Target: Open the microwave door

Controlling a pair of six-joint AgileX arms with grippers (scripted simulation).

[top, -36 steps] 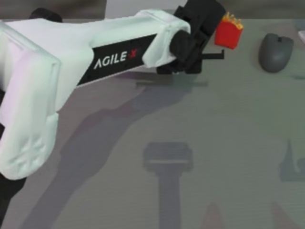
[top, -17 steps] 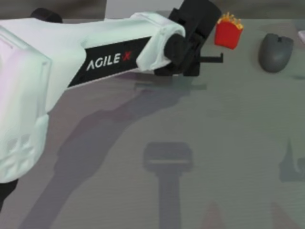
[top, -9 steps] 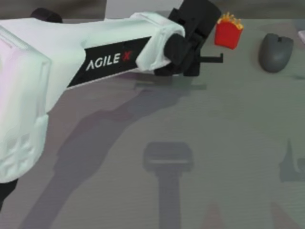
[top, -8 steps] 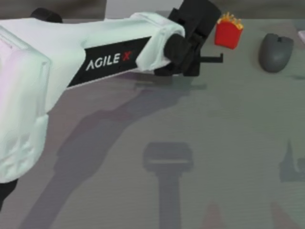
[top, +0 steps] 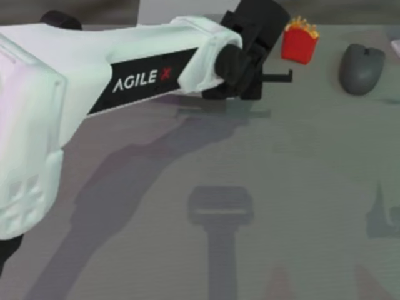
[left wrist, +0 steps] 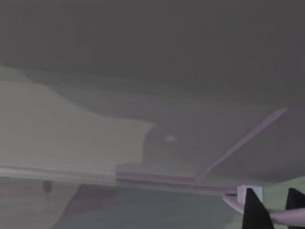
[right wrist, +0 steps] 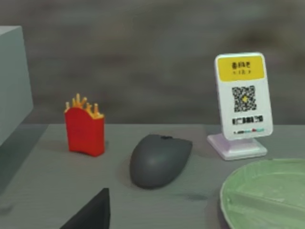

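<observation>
desk (top: 300,187): flat, matte grey-green top, crossed by soft arm shadows.
right end effector (right wrist: 90,212): only a dark wedge of it shows, low in the right wrist view. It sits over the desk's right part, facing the small things there. Whether it is wide or narrow, I cannot tell.
plate (right wrist: 267,195): pale green, shallow and round-rimmed, with a raised ridge dividing it. Nothing can be seen in the part that shows.
mouse (top: 361,67): dark grey, smooth and domed, lying flat on the desk's right side.
fries box (top: 299,40): bright red carton, narrower at the base, with yellow-orange fries standing out of its open top. It is left of the mouse and apart from it.
sign stand (right wrist: 242,102): upright white slab with rounded corners on a small pale foot. It has a yellow band on top and a square code below, and stands behind the mouse and the plate.
left arm (top: 94,94): a bulky glossy white shell with a black strip lettered AGILE X, reaching across from the left toward the far edge.
left end effector (top: 275,75): black and angular, just left of the fries box and beside the microwave. I cannot tell whether it is wide, narrow or holding anything.
microwave (top: 181,11): a light grey, plain-sided box at the far edge, left of the fries box and mostly hidden under the left arm.
microwave door: I cannot pick it out for sure. The left wrist view shows flat grey planes close up, with a thin mauve edge strip, and the gripper's black fingers at a pale curved handle low on the right.
</observation>
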